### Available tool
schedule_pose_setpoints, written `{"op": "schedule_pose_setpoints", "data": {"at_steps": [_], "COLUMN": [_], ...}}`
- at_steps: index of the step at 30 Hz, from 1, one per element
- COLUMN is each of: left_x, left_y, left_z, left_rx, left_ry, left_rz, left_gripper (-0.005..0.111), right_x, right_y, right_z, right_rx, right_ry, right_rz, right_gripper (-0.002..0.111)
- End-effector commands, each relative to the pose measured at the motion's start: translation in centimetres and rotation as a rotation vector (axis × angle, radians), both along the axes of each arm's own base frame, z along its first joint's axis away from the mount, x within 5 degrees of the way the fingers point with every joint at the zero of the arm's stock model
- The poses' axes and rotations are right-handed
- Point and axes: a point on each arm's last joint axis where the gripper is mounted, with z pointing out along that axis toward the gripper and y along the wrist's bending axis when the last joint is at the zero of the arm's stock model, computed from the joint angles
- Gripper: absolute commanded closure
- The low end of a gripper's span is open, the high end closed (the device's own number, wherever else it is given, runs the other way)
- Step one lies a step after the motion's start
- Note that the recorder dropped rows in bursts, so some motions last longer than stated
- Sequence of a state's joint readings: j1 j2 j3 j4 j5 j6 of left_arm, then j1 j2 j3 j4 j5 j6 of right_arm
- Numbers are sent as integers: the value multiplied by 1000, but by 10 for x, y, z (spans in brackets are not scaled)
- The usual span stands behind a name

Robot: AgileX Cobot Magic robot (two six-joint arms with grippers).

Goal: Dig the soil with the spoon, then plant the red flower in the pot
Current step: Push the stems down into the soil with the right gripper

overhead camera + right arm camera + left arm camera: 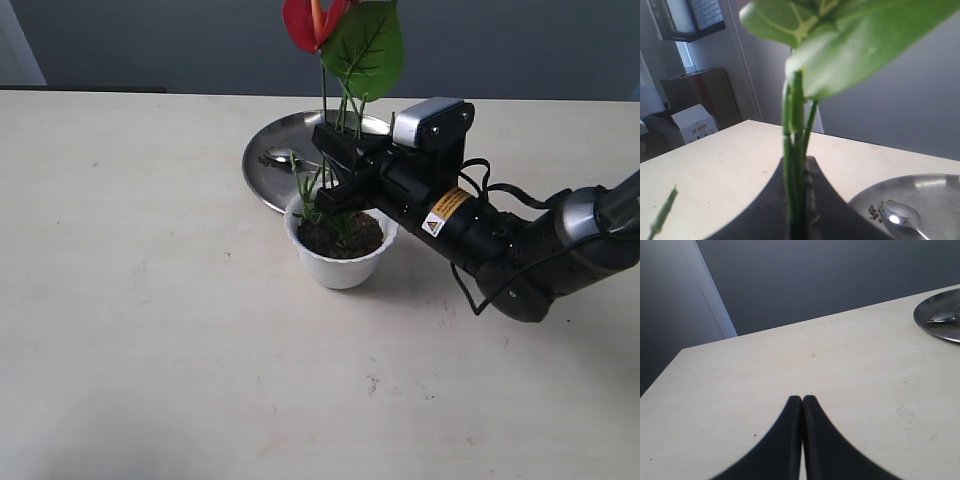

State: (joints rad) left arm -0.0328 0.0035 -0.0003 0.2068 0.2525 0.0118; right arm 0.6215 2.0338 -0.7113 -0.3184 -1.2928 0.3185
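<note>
Bare cream-coloured tabletop [200, 380] fills the foreground of the exterior view; further back stands the small white plastic pot with smooth rim [340, 262], upright, filled w/ dark crumbly soil [340, 236].

Right black gripper [338, 170] is seen reaching in from the right, just above the pot's mouth. Its fingers are clamped on the thin green stems of the artificial red flower [312, 22], which is held upright: red petals and broad green leaf [364, 46] at the top edge, stem ends down in the soil. In the right wrist view the stems [795, 165] are pinched between the two dark fingers [827, 210], leaf blurred overhead.

A yellow-and-white warning label [446, 210] is stuck on the right arm's forearm; its text is too small to be read. A silver-grey camera housing [432, 122] is mounted on the wrist.

Behind the pot, touching or nearly so, a round steel plate [270, 160] is laid flat. The small shiny silver spoon [280, 160] is resting in it; a few soil crumbs [873, 212] are seen beside the spoon bowl [896, 214].

Left gripper [802, 405]: fingertips pressed together, nothing between them, above bare table, plate rim [935, 322] well apart. Cardboard box [695, 125] w/ red print in the background, illegible.
</note>
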Motion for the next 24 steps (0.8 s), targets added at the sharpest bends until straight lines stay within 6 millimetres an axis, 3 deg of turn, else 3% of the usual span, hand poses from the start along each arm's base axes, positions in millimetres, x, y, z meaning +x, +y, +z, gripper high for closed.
{"op": "schedule_pose_setpoints", "data": {"at_steps": [1,24], "left_x": [0,0], "left_y": [0,0], "left_z": [1,1], "left_rx": [-4,-4], "left_ry": [-12,-12], "left_rz": [-1,-1], "left_gripper": [106,106], "right_x": [-7,-9], "right_y": [-6,-9], "right_z": [-25,-34], "right_rx": [-108,-192], "right_ry": [90,125], "right_rz": [-2,-4], "right_gripper": [109,109]}}
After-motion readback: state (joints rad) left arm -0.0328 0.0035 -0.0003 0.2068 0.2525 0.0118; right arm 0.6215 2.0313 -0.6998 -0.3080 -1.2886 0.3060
